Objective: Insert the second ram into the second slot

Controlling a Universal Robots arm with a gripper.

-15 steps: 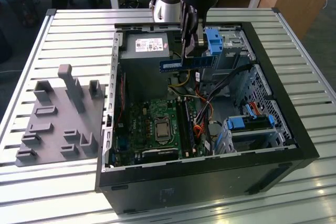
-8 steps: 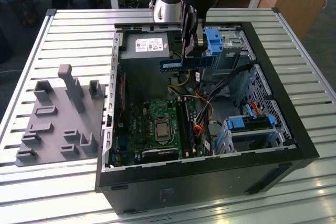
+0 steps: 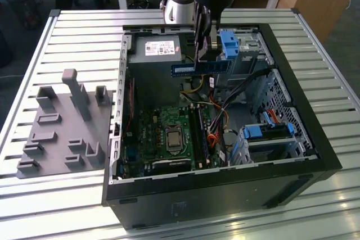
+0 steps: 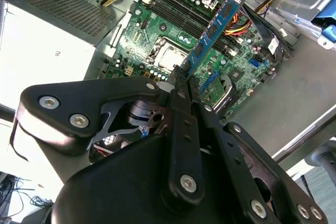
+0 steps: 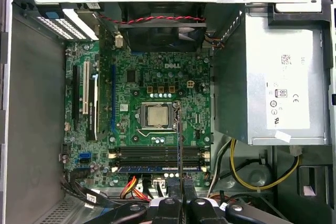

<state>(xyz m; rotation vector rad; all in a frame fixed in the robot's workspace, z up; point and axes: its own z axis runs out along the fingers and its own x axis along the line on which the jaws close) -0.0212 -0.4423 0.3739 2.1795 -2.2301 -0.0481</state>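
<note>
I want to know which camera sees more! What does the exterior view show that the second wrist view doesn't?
Exterior view: the grey block tray lying on the slatted table, and the black outside of the computer case. Second wrist view: shiny bolts on black links, close up. Both: the gripper shut on the blue ram, above the green motherboard.

Exterior view high over case [image 3: 225, 190] — both wrist views (nearer) over its motherboard [image 5: 157, 77] [image 4: 173, 30].
</note>
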